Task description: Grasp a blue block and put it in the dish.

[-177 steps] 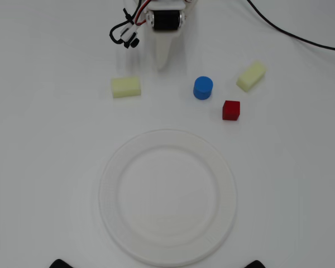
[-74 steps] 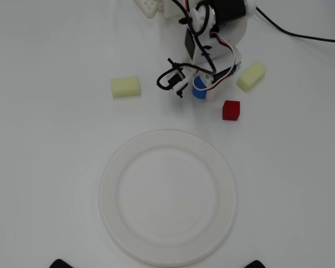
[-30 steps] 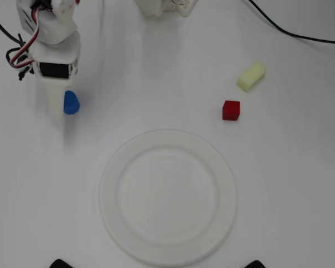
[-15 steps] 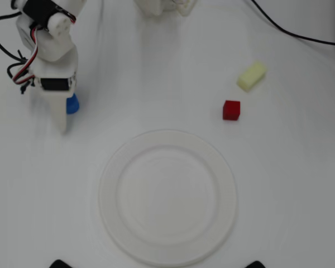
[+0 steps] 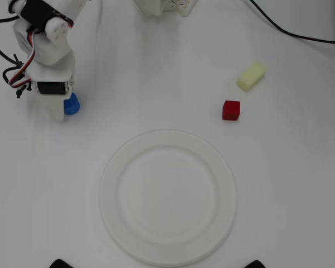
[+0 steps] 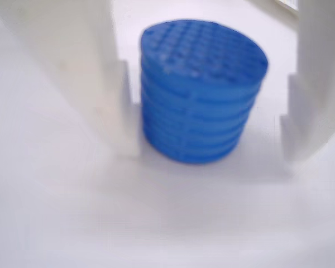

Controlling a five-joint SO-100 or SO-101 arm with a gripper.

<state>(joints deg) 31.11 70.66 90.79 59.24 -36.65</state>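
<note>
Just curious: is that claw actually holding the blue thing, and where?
No, nothing is held. The blue block stands on the table between open claw fingers; a gap shows on one side.

The blue block is a small bright blue cylinder; it stands upright on the white counter at the left of the overhead view, well apart from the dish and up-left of it. In the wrist view the blue block shows a round flat top with a fine grid texture and a side wall banded with horizontal ridges; its base rests on the counter. The dish is a large round white plate with a wide ribbed rim and a smooth flat centre, lying flat at lower centre of the overhead view. Nothing lies in it.
</note>
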